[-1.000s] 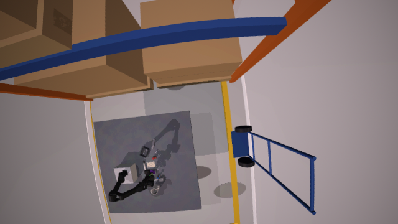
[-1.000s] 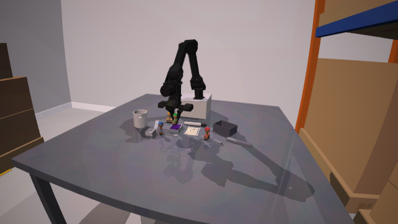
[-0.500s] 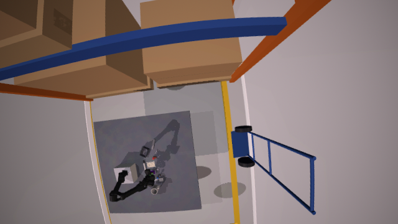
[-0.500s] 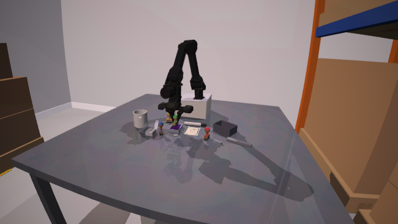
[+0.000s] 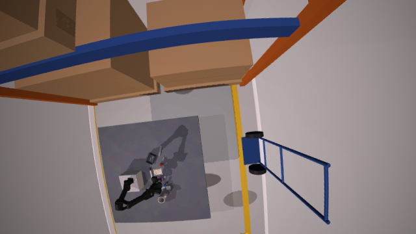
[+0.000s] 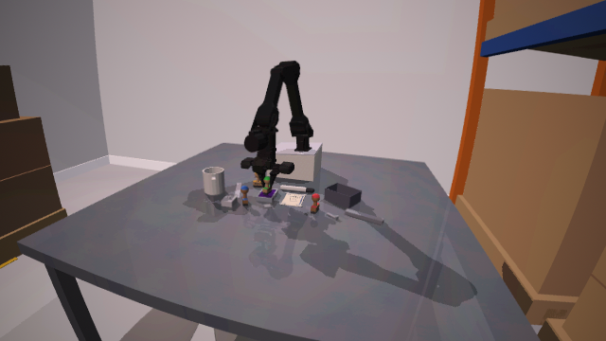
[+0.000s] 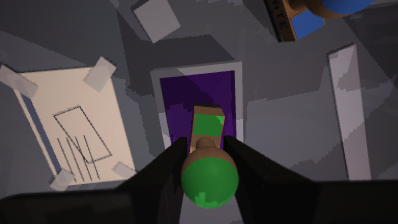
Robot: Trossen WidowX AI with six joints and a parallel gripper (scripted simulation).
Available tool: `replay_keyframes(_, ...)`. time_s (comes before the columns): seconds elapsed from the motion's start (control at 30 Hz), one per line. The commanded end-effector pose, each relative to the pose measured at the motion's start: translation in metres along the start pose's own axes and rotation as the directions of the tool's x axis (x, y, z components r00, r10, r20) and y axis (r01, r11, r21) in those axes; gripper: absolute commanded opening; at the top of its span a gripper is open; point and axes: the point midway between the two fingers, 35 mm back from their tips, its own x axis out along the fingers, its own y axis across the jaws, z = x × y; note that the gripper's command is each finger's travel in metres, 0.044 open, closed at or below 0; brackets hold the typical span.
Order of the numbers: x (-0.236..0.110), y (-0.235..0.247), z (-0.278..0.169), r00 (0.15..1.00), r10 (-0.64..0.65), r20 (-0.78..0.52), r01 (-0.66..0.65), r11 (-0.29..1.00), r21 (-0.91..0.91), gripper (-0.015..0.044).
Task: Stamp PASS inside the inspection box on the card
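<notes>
The wrist view looks straight down the green-knobbed stamp point(image 7: 208, 165): the hand point(image 7: 207, 150) is closed on its neck, one dark finger on each side, knob toward the camera and the base with its green label low over the purple ink pad point(image 7: 200, 102). Whether the base touches the pad cannot be told from here. This view alone shows the card point(image 7: 75, 125) in detail: it lies just beside the pad, taped at its corners, with a slanted outlined box and a few ruled lines. A blue-knobbed stamp point(image 7: 325, 10) is cut by the upper edge.

The exterior view shows what the wrist view misses: the stamp point(image 6: 267, 184) stands upright, long axis vertical, base down at the pad point(image 6: 267, 193), under the hand point(image 6: 266, 177). Along the counter point(image 6: 189, 265) stand a grey mug point(image 6: 213, 180), the blue-knobbed stamp point(image 6: 244, 193), the card point(image 6: 293, 199), a red-knobbed stamp point(image 6: 315, 203) and a dark open box point(image 6: 343, 195).

In the top view these things are too small to tell apart.
</notes>
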Motion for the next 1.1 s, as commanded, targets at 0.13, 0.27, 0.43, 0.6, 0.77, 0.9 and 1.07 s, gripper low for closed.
replay_keyframes(0.13,0.0020,0.0004,-0.0001,1.000,0.003,0.000,-0.003,1.000,0.000,0.0000)
replay_keyframes(0.27,0.0028,0.0004,-0.0001,1.000,0.003,0.000,-0.003,1.000,0.000,0.0000)
replay_keyframes(0.43,0.0038,0.0004,-0.0001,1.000,0.003,0.000,-0.003,1.000,0.000,0.0000)
replay_keyframes(0.6,0.0043,0.0004,-0.0001,1.000,0.003,0.000,-0.003,1.000,0.000,0.0000)
replay_keyframes(0.77,0.0048,0.0004,-0.0001,1.000,0.003,0.000,-0.003,1.000,0.000,0.0000)
replay_keyframes(0.9,0.0048,0.0004,-0.0001,1.000,0.003,0.000,-0.003,1.000,0.000,0.0000)
replay_keyframes(1.07,0.0048,0.0004,-0.0001,1.000,0.003,0.000,-0.003,1.000,0.000,0.0000)
